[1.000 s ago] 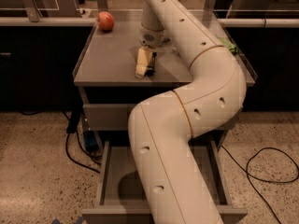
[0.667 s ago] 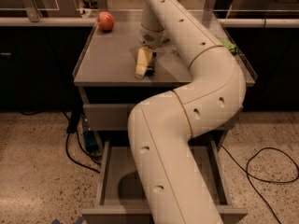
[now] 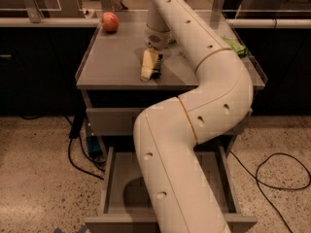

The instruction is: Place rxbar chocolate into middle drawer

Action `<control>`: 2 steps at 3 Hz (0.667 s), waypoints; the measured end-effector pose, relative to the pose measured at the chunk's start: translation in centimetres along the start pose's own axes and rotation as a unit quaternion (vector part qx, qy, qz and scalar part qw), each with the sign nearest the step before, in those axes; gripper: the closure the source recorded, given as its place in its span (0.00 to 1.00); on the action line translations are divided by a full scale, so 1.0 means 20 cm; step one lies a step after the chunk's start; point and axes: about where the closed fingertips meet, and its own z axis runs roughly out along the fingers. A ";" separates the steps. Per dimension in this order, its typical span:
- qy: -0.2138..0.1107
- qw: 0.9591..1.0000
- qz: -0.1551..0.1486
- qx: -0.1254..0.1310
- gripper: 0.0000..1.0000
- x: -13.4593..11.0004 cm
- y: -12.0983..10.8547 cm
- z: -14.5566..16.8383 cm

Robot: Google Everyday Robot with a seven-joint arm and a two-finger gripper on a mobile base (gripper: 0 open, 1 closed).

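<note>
Up on the flat grey table [image 3: 109,69], the gripper [image 3: 151,65] has stayed right at the small dark flat rxbar chocolate [image 3: 156,72], holding it or not I cannot tell, so the open grey drawer [image 3: 116,191] below it still waits.

a grey counter [image 3: 112,69] stands on a speckled stone floor [image 3: 39,178], its open drawer [image 3: 112,188] pulled out. black cables [image 3: 279,166] trail beside it; dark cabinets [image 3: 34,67] stand behind.

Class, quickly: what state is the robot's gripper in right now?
Gripper: low over the grey cabinet top, beside a small dark snack bar; open or shut cannot be told.
</note>
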 end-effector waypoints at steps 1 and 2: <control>0.000 1.000 0.000 0.000 1.00 0.00 0.00 -0.01; 0.000 1.000 0.000 0.000 1.00 -0.01 0.00 -0.05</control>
